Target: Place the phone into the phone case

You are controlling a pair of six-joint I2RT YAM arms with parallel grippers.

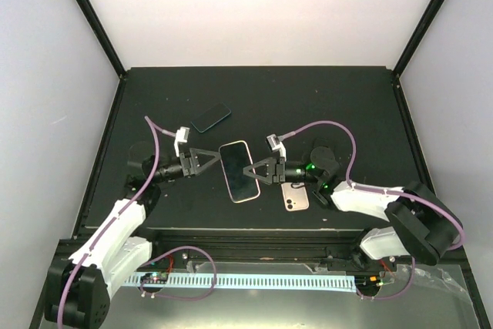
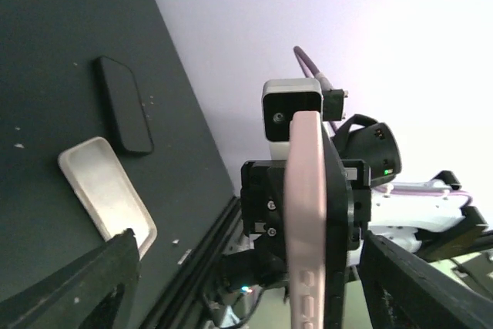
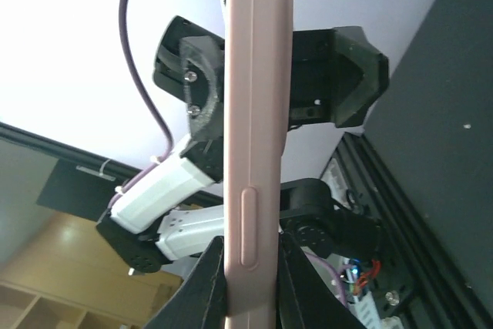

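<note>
Your wrist views show the cased phone (image 1: 239, 171) only edge-on, so case seating is unclear. It's off the table, mid-table toward the near edge, right gripper (image 1: 254, 170) clamped on one long edge, left gripper open by the opposite one, arms reaching inward. A pink phone (image 1: 293, 196) and dark phone (image 1: 211, 117) lie flat.

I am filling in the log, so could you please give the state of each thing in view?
Pink-cased phone: lifted off the table, gripped on its right side only.
Left tool: open near its left edge.
Right tool: shut on its right edge.
Black phone: flat on the table.
Pale phone: flat, camera side up.
</note>
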